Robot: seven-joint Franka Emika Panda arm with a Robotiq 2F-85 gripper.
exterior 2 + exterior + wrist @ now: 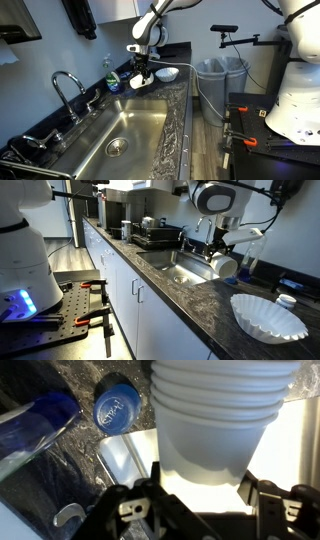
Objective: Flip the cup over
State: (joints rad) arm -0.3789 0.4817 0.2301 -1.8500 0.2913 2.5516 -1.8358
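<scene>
We see the gripper (198, 478) clamped on the cup, which fills the upper centre of the wrist view. One dark finger sits on each side of the cup's narrower part, and the wider end, ringed with stepped rims, points toward the top of the frame. In an exterior view the cup (227, 265) hangs tilted on its side in the gripper (220, 258), right of centre, above the counter (190, 305) just beside the sink (184, 275). We cannot tell whether anything is inside it. In the other exterior view the gripper (140, 74) and the cup (138, 82) sit at upper centre, beyond the far end of the sink (140, 128), whose drain (117, 147) shows at lower centre. A wide white fluted filter bowl (268, 318) rests on the counter at lower right, and its inside shows only white pleats. At upper left of the wrist view stands a clear bottle (38, 428) with blue liquid in its bottom.
</scene>
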